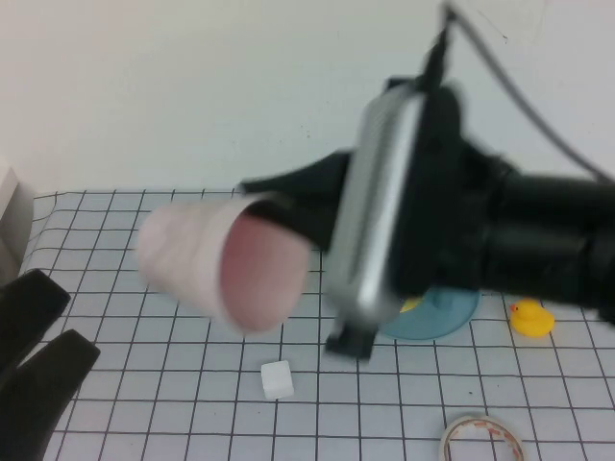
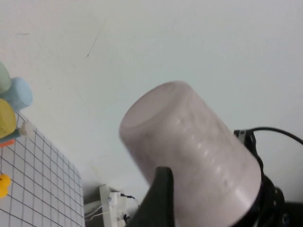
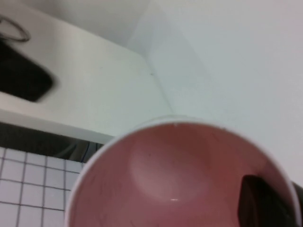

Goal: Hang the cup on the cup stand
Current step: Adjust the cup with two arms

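The pale pink cup point(image 1: 207, 259) hangs on its side in mid-air, mouth toward the high camera. My right gripper point(image 1: 288, 206) is shut on its rim, with one black finger point(image 3: 260, 203) inside the cup point(image 3: 175, 175) and the other hidden behind the wall. My left gripper point(image 1: 38, 341) is high at the front left, open, its two fingers spread and apart from the cup. In the left wrist view the cup point(image 2: 199, 161) fills the middle behind one left finger point(image 2: 161, 198). The cup stand's teal base point(image 1: 447, 312) shows partly behind the right arm.
On the grid mat lie a yellow duck point(image 1: 530, 319), a small white cube point(image 1: 277, 379) and a tape roll point(image 1: 480, 440) at the front edge. A light blue cup point(image 2: 19, 93) and a yellow cup point(image 2: 5, 118) show in the left wrist view.
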`<state>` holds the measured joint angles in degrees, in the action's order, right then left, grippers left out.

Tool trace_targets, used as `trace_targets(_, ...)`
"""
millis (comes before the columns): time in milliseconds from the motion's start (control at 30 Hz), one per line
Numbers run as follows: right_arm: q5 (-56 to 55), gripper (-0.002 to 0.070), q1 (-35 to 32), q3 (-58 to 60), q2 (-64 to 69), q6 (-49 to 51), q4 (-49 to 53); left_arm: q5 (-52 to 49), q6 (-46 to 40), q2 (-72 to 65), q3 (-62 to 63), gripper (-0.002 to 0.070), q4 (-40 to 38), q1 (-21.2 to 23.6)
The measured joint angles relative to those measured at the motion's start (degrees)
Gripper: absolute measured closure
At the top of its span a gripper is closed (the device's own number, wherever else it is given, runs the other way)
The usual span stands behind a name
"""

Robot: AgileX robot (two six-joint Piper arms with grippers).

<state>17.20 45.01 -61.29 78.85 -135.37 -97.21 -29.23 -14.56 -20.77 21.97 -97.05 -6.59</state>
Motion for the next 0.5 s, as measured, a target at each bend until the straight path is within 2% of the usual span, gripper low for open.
trace_targets(200,-3.03,0.0659,6.85,-1.29,1.41,-4.16,-0.52,0.33,3.71,0.0,0.0,-0.0001,-0.22,0.0)
trace_targets(500,-3.1,0.0659,7.45,-5.39,3.41,-4.8,-0.79,-0.32,4.57,0.0,0.0,-0.0003,-0.22,0.0)
